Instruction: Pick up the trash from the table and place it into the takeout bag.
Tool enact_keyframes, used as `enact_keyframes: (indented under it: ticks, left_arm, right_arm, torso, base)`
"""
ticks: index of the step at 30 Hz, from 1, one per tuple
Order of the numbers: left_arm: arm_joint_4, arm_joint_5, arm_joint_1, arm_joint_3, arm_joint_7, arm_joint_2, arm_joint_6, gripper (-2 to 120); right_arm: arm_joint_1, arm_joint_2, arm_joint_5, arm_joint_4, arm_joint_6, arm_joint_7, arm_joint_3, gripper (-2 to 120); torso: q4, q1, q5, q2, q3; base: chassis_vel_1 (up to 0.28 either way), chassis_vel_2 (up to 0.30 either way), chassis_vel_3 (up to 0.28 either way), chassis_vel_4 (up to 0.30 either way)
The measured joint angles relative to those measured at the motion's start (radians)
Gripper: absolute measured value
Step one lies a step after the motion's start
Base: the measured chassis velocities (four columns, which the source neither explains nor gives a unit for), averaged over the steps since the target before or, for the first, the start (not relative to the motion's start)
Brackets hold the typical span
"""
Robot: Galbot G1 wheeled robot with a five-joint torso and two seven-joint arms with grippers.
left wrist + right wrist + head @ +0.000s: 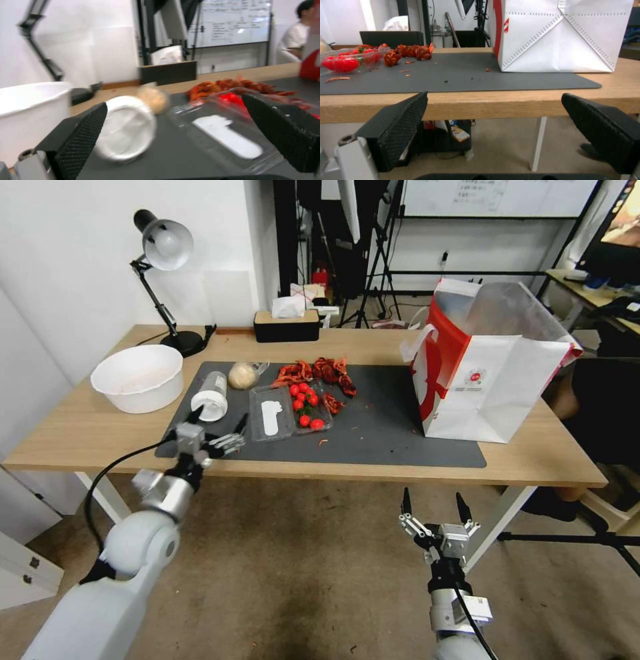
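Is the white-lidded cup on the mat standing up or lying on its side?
Lying on its side: the clear white-lidded cup rests lengthwise on the dark grey mat, its lid facing the open left gripper.

Both arms are smooth, rounded pale grey-white shells ending in silvery metal wrist blocks. The left gripper point(217, 428) and right gripper point(433, 505) carry paired black wedge-shaped fingers point(400, 127) faced with fine dimpled rubber pads (a small round screw sits at one finger's base). A black cable loops along each forearm; the right wrist bears what looks like a small white label.
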Motion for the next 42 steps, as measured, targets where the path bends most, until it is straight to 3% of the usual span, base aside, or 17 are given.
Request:
enact_keyframes:
  ticks: [3, 17, 33, 42]
  left_arm:
    - [-0.016, 0.025, 0.105, -0.084, -0.012, -0.029, -0.027, 100]
    - [-0.002, 0.073, 0.241, -0.135, -0.026, -0.105, -0.112, 100]
    - [0.006, 0.084, 0.24, -0.146, -0.026, -0.116, -0.128, 100]
    - [-0.002, 0.08, 0.122, -0.091, -0.063, -0.086, -0.045, 100]
  right_arm:
    - [0.0, 0.001, 0.0, -0.003, 0.003, 0.0, -0.005, 100]
    - [-0.009, 0.003, -0.001, -0.002, 0.011, 0.002, -0.003, 100]
    - [-0.006, 0.005, -0.001, -0.005, 0.013, 0.003, -0.002, 100]
    - [-0.004, 0.005, -0.001, -0.002, 0.013, 0.003, -0.003, 100]
  torso:
    - [0.0002, 0.0, -0.0003, 0.0, 0.0]
    - [0.0, 0.0, 0.0, 0.0, 0.0]
    - [0.0001, 0.0, 0.0, 0.0, 0.0]
    - [0.0001, 0.0, 0.0, 0.0, 0.0]
  base:
    - [0.0, 0.0, 0.0, 0.0]
    - [0.0, 0.0, 0.0, 0.0]
    - [0.0, 0.0, 0.0, 0.0]
    - [0.0, 0.0, 0.0, 0.0]
